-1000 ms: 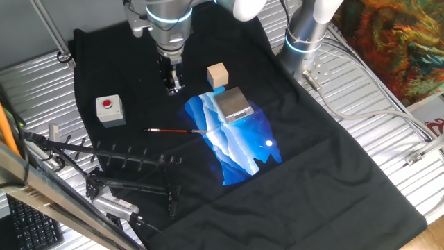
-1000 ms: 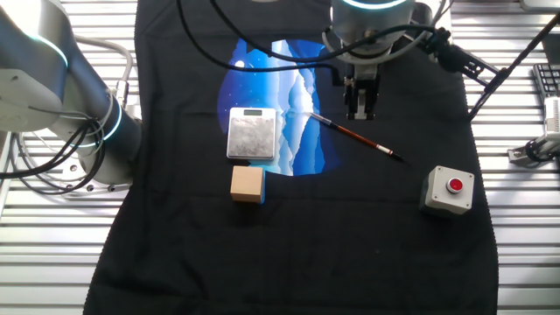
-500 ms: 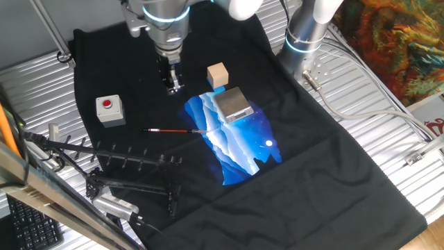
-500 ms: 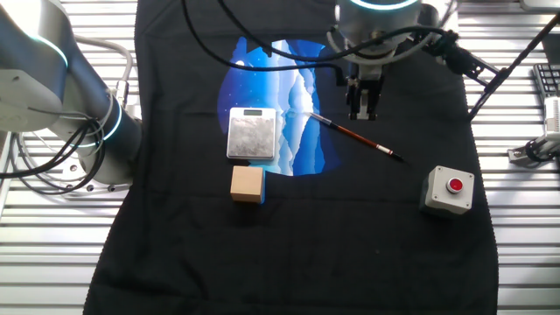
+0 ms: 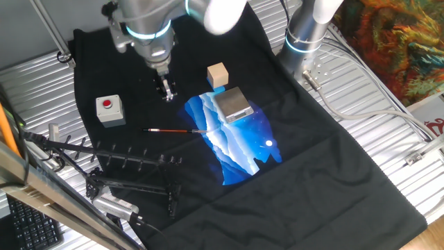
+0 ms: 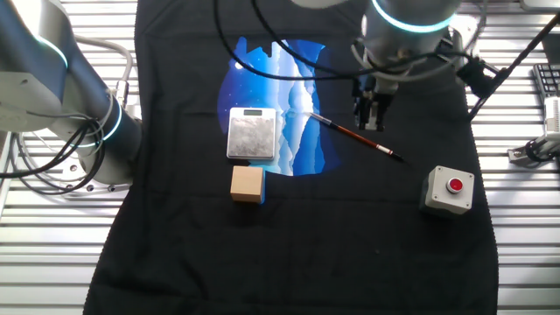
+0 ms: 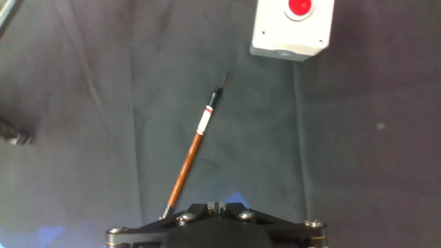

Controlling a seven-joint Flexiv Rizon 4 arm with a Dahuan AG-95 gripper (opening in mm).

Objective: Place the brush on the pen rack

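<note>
Gripper (image 5: pixel 167 95) hung above the black cloth (image 5: pixel 333 173), beside the brush (image 5: pixel 170 130) and not touching it, with nothing between its fingers; they looked close together in both fixed views, and the hand view showed the tips closed together. Hovering off to one side seemed to suit a lining-up before a descent, the hand view looking down on the brush, which lay at a slant. That brush lay flat on the cloth, its pale tip reaching onto the blue print (image 5: pixel 232 139) and its dark end pointing toward the grey button box (image 5: pixel 109 110), which sat near but apart. The pen rack (image 5: pixel 135 170) stood at the cloth's edge, beyond the brush from the gripper, its pegs upright and bare. A wooden cube (image 5: pixel 217 75) and a small metal block (image 5: pixel 233 103) sat to the other side, well out of the likely path. I judged the button box the nearest obstacle, and the rack's thin bars the fussier target.
</note>
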